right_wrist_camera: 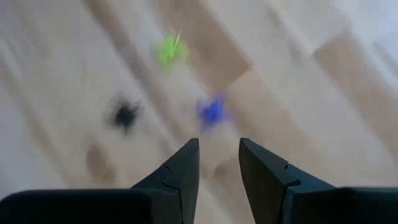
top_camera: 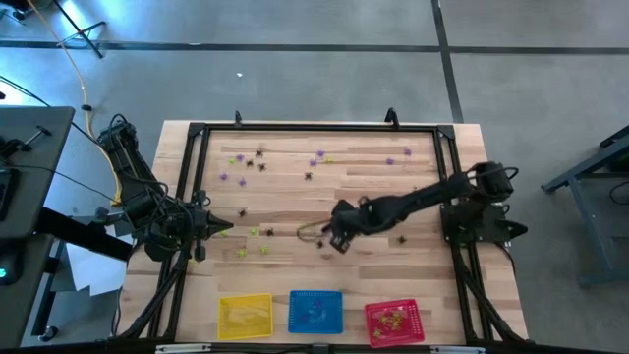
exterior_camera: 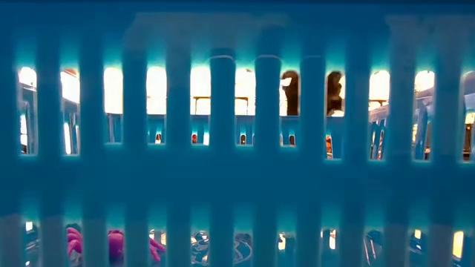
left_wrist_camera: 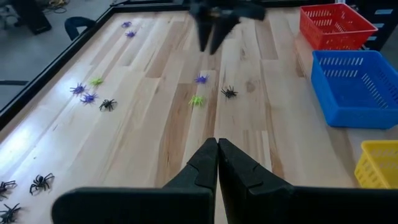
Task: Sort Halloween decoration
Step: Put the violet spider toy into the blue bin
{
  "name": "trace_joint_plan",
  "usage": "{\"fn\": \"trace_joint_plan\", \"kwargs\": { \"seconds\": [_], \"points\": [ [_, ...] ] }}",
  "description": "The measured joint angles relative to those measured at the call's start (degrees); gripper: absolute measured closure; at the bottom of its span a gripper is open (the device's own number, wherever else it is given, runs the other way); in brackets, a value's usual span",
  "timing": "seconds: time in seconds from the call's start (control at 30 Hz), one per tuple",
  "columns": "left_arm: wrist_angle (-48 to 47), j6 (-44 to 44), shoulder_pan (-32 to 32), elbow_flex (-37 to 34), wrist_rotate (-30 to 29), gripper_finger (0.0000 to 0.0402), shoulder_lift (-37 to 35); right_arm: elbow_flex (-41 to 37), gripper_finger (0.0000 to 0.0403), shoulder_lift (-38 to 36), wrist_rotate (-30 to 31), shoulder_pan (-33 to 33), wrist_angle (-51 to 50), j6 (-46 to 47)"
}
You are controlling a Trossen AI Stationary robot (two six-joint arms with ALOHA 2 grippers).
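Note:
Tiny spider trinkets in black, purple and yellow-green lie scattered on the wooden table (top_camera: 295,197). My right gripper (top_camera: 336,242) hangs open over the table's middle. Its wrist view shows a purple spider (right_wrist_camera: 213,112) just beyond its fingertips (right_wrist_camera: 219,146), with a black one (right_wrist_camera: 126,115) and a green one (right_wrist_camera: 171,50) nearby. My left gripper (left_wrist_camera: 217,149) is shut and waits at the table's left edge (top_camera: 221,228). Purple (left_wrist_camera: 201,79), green (left_wrist_camera: 196,100) and black (left_wrist_camera: 229,92) spiders lie between it and the right gripper (left_wrist_camera: 211,34).
Yellow (top_camera: 245,317), blue (top_camera: 315,311) and red (top_camera: 393,322) mesh baskets stand in a row along the near edge. The red one holds some yellow-green pieces. The blue basket's wall (exterior_camera: 237,148) fills the low view. A black frame (top_camera: 314,128) borders the table.

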Motion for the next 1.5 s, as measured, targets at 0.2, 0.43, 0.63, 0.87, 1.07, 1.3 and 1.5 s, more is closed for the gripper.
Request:
{"fn": "trace_joint_plan", "kwargs": {
  "seconds": [0.2, 0.43, 0.63, 0.87, 1.07, 1.3, 1.5],
  "points": [
    [0.0, 0.0, 0.0, 0.0, -1.6, 0.0401, 0.0, -1.3, 0.0293, 0.9, -5.7, -4.0, 5.2, -3.8],
    [-0.2, 0.1, 0.0, 0.0, -2.0, 0.0401, 0.0, -1.4, 0.0293, 4.5, -11.1, -5.9, 7.9, -7.2],
    [-0.1, 0.0, 0.0, 0.0, -2.0, 0.0401, 0.0, -1.3, 0.0293, 8.0, -13.7, -7.7, 11.0, -9.3],
    [0.0, -0.1, 0.0, 0.0, -0.3, 0.0401, 0.0, -1.0, 0.0293, 10.8, -14.9, -9.2, 13.2, -9.9],
    [0.0, -0.5, 0.0, 0.0, 0.3, 0.0401, 0.0, -1.1, 0.0319, 10.9, -15.1, -9.3, 12.9, -8.8],
    [-0.1, -0.5, 0.0, 0.0, 0.3, 0.0401, 0.0, -1.1, 0.0392, 11.0, -19.2, -9.4, 12.8, -7.1],
    [0.0, -0.5, 0.0, 0.0, 0.3, 0.0401, 0.0, -0.9, 0.0400, 9.7, -24.7, -9.3, 11.6, -6.6]
  ]
}}
